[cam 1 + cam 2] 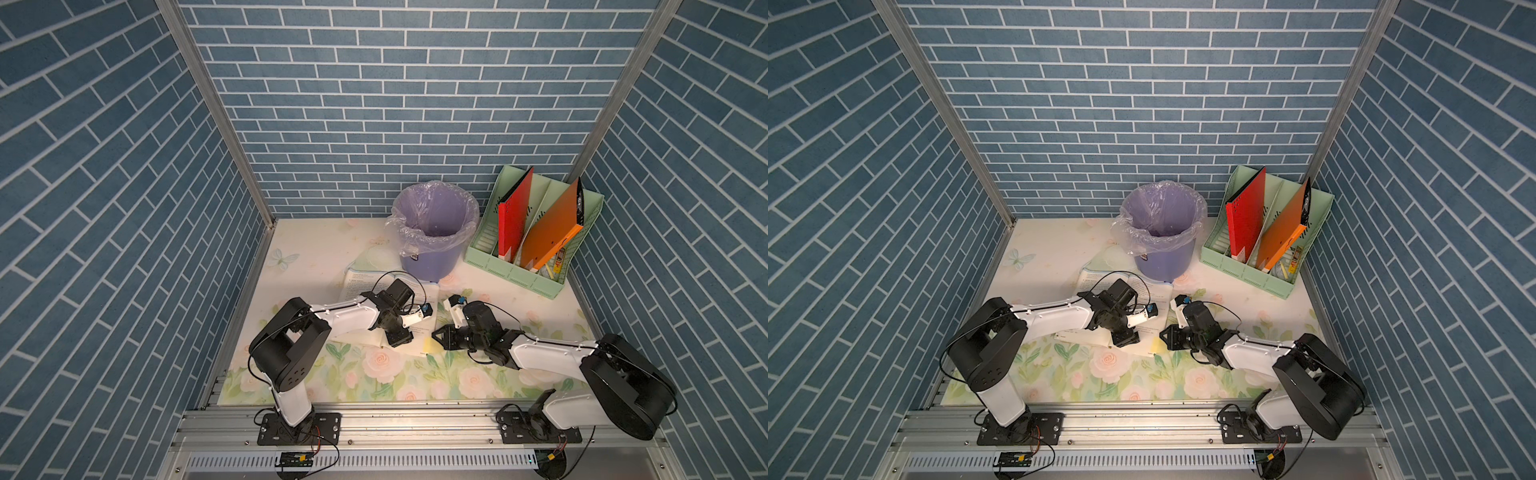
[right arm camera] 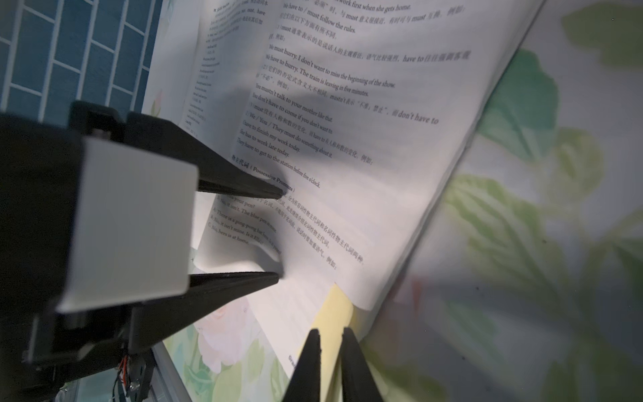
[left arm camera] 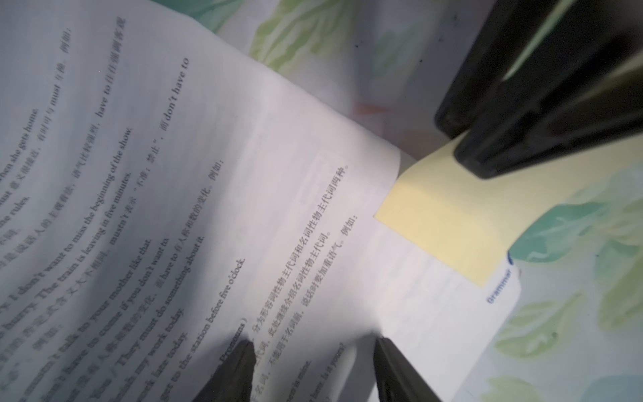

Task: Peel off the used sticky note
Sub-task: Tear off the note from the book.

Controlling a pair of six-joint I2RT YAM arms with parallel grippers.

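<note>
Right wrist view: our right gripper (image 2: 330,332) is closing on the pale yellow paper sticky note (image 2: 334,309) at the near right corner of the open white textbook (image 2: 348,104). Our left gripper (image 2: 280,233), half open, presses both tips on the lifted page (image 2: 375,195). A lined purple bin (image 1: 432,232) stands far behind.

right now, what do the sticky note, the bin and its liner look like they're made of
The sticky note looks like thin matte paper: pale yellow, slightly curved, no shine. The bin is likely moulded plastic: smooth lilac wall, slight sheen. The liner seems thin clear plastic film: crinkled, glossy, folded over the rim.
</note>
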